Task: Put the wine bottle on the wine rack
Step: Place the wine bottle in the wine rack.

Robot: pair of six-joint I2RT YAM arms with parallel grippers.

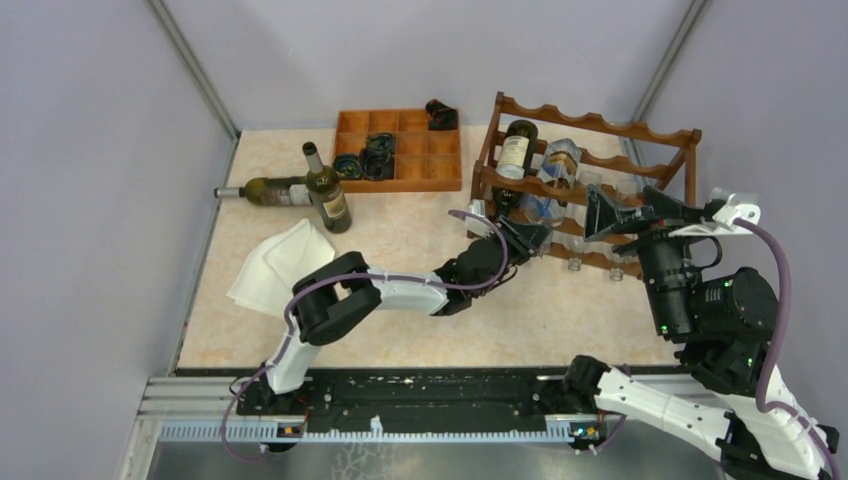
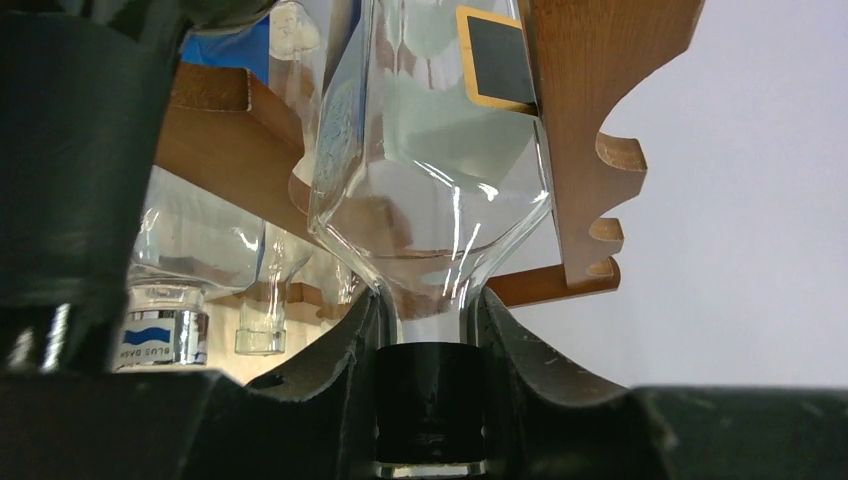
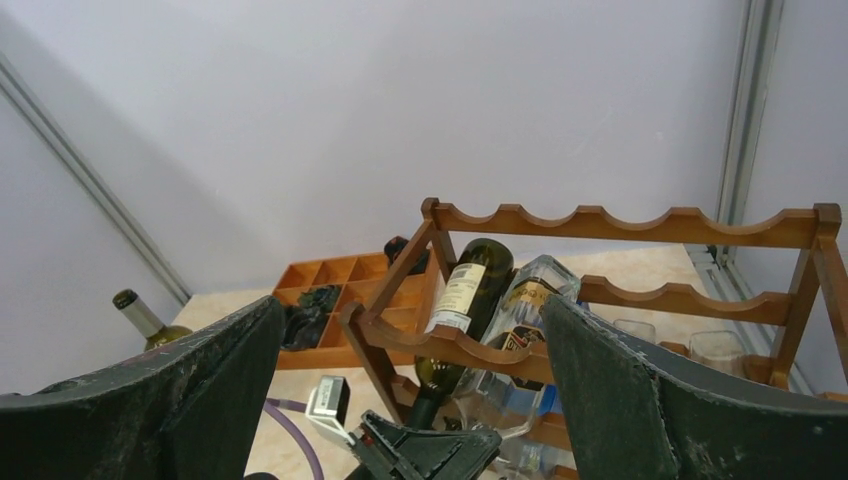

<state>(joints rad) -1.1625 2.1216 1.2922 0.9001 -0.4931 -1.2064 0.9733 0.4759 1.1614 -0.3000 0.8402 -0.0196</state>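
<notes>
The reddish-brown wine rack [image 1: 600, 125] stands at the back right. A dark green bottle [image 1: 517, 150] and a clear bottle [image 1: 556, 165] lie side by side in it, necks toward me. My left gripper [image 1: 527, 238] is shut on the clear bottle's black-capped neck; in the left wrist view the fingers [image 2: 340, 360] clamp the cap below the glass shoulder [image 2: 430, 180], against the rack rail [image 2: 580, 130]. My right gripper [image 1: 632, 210] hovers open and empty above the rack's front. Its view shows the rack [image 3: 610, 225], both bottles [image 3: 470, 285] and the left gripper [image 3: 425, 455] below.
Two more green wine bottles are at the back left, one lying [image 1: 270, 190], one upright [image 1: 326, 190]. An orange-brown compartment tray [image 1: 400, 180] holds dark items. A white cloth [image 1: 280, 262] lies left of the left arm. Other clear bottles [image 1: 575, 262] sit in the lower tier.
</notes>
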